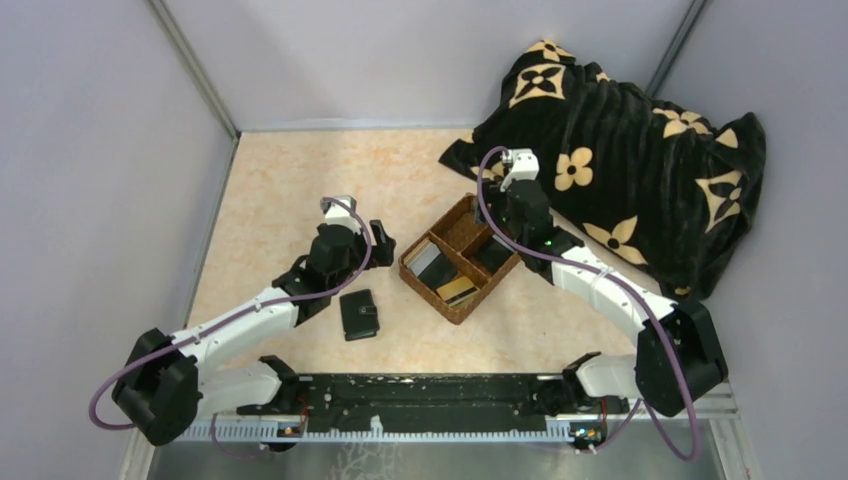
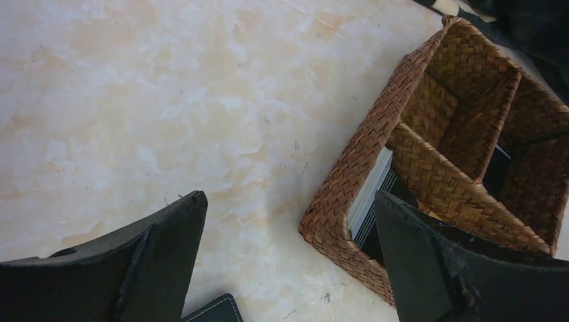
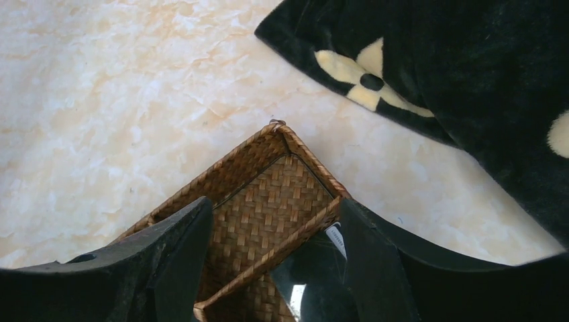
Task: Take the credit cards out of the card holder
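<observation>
The black card holder [image 1: 359,314] lies shut on the table, and its corner shows in the left wrist view [image 2: 213,312]. Credit cards lie in the wicker tray [image 1: 448,306]: a grey one [image 1: 428,262], a gold one [image 1: 458,292] and a dark one [image 1: 492,255]. My left gripper [image 1: 378,240] is open and empty, above the table between the holder and the tray [image 2: 349,168], with card edges [image 2: 369,194] by its right finger. My right gripper [image 1: 505,232] is open and empty over the tray's far corner [image 3: 282,131], above the dark card [image 3: 315,268].
A black blanket with cream flowers [image 1: 620,140] is heaped at the back right, and its edge shows in the right wrist view [image 3: 402,67]. Grey walls close the table at left, back and right. The arm bases stand at the near edge.
</observation>
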Tool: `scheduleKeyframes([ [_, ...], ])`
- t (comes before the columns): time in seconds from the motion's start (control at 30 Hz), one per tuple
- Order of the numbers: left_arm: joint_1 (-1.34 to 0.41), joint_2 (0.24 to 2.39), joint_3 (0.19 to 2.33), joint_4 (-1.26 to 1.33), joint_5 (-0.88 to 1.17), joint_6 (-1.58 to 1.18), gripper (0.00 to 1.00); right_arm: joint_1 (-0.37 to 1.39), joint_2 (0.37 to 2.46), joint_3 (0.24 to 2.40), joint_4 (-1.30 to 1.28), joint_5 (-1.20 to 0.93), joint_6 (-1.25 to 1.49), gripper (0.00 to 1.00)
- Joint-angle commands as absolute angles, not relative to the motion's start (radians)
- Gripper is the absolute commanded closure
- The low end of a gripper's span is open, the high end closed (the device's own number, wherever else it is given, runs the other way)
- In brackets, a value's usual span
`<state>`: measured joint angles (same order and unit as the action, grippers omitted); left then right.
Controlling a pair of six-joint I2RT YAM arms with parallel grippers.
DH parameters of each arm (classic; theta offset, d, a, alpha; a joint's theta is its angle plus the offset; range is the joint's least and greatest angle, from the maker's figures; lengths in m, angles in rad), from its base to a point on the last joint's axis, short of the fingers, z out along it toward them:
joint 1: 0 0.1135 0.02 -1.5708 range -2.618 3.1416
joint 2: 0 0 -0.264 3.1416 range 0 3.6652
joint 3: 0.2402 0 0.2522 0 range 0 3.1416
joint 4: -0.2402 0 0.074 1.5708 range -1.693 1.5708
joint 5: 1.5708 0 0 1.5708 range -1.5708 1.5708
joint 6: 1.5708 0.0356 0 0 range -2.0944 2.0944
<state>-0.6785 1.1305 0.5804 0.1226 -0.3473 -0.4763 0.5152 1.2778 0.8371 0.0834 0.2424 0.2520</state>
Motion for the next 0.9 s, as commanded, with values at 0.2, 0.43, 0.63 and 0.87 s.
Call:
scheduleKeyframes([
  [0.2, -0.683, 1.161, 0.621, 0.122, -0.350, -0.463, 0.00, 0.522, 1.235, 0.842, 0.118, 0.324, 0.235, 0.30],
  [0.43, -0.683, 1.145, 0.605, 0.126, -0.308, -0.526, 0.00, 0.515, 1.243, 0.833, 0.098, 0.355, 0.225, 0.30],
  [0.63, -0.727, 1.208, 0.631, 0.155, -0.232, -0.612, 0.04, 0.458, 1.272, 0.879, -0.008, 0.373, 0.318, 0.36],
  [0.87, -0.846, 1.364, 0.751, 0.002, -0.463, -0.689, 0.04, 0.448, 1.295, 0.883, -0.055, 0.387, 0.331, 0.58],
])
